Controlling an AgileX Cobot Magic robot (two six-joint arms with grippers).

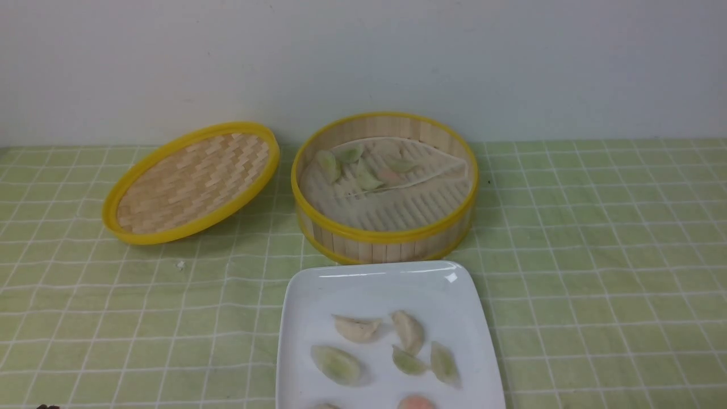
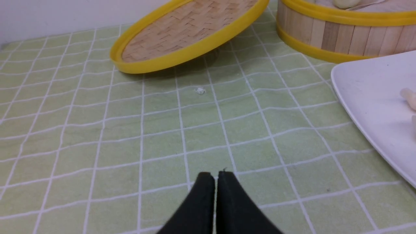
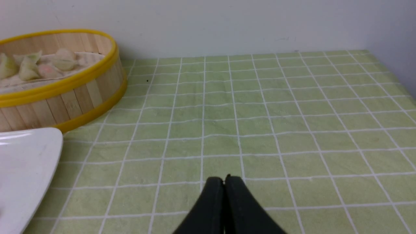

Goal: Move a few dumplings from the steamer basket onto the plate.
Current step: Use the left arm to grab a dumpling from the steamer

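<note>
The steamer basket (image 1: 385,234) stands at the middle back of the table. It holds several pale green dumplings (image 1: 329,165) on a white liner, plus a pinkish one. The white square plate (image 1: 318,289) lies in front of it and carries three green dumplings (image 1: 336,364), three beige ones and a pinkish one. Neither gripper shows in the front view. My left gripper (image 2: 216,175) is shut and empty, low over the cloth left of the plate (image 2: 367,94). My right gripper (image 3: 224,179) is shut and empty over the cloth right of the basket (image 3: 65,97).
The shallow woven lid (image 1: 192,183) leans tilted on the cloth left of the basket. A small white crumb (image 1: 180,264) lies in front of it. A green checked cloth covers the table, and a white wall stands behind.
</note>
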